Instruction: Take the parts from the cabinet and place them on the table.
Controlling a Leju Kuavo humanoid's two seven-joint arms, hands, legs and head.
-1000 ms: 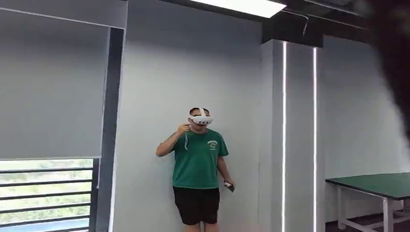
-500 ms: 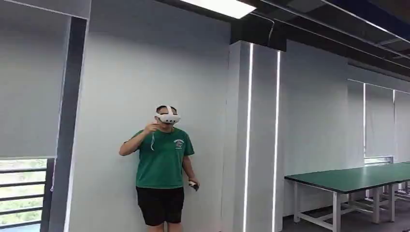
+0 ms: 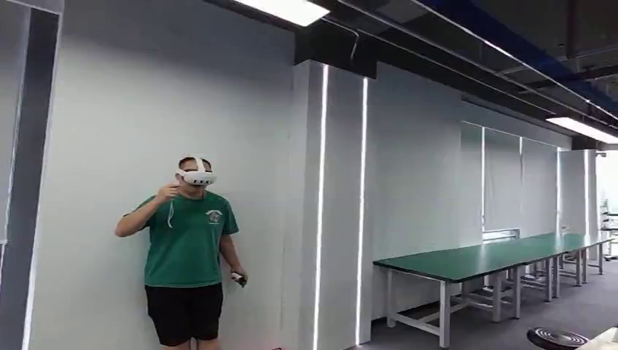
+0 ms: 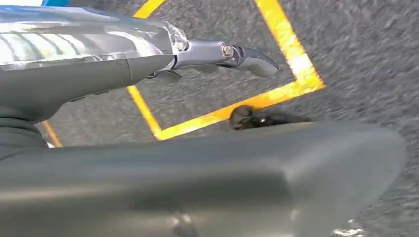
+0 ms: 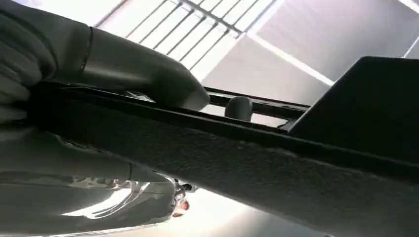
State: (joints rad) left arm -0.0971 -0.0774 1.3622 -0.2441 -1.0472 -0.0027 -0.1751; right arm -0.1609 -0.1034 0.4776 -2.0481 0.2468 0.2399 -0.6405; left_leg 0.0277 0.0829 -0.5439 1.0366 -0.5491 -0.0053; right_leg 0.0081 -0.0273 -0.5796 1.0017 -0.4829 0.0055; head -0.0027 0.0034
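In the right wrist view my right hand (image 5: 94, 69) grips a flat black part (image 5: 257, 163) by its edge, with the thumb pressed on top and the ceiling behind it. The part's textured side faces the camera and a dark panel rises at its far end. My left hand (image 4: 89, 79) hangs over grey carpet with yellow tape lines (image 4: 291, 54); its fingers (image 4: 247, 57) are stretched out and hold nothing. A long green-topped table (image 3: 474, 259) stands by the wall at the right of the head view.
A person (image 3: 186, 248) in a green shirt and white headset stands against the pale wall at the left, holding a controller. More green tables run back to the right. A round dark disc (image 3: 557, 337) and a pale corner (image 3: 606, 338) sit at the bottom right.
The camera has turned to the right: the person and wall pillar slid left in the picture, the window left the frame, and the row of green tables came into sight.
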